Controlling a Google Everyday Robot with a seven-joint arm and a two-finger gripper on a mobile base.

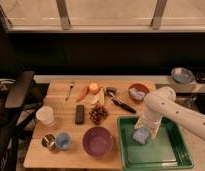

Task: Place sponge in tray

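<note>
Gripper (146,126) over the pale blue sponge (141,135), near the green plastic tray's (168,159) left rim, its grip we cannot tell

Kitchen-like table (58,92) with grapes (98,114), purple bowl (97,141); hand (147,129) over tray (168,147)

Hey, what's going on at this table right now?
A robot is reaching down to a sponge in a tray. Its white arm reaches in from the right, and the gripper is down inside the green tray, right at the pale blue sponge near the tray's left side. I cannot tell whether the sponge is held or has been let go. The purple bowl and grapes sit on the wooden table, away from the arm.
</note>
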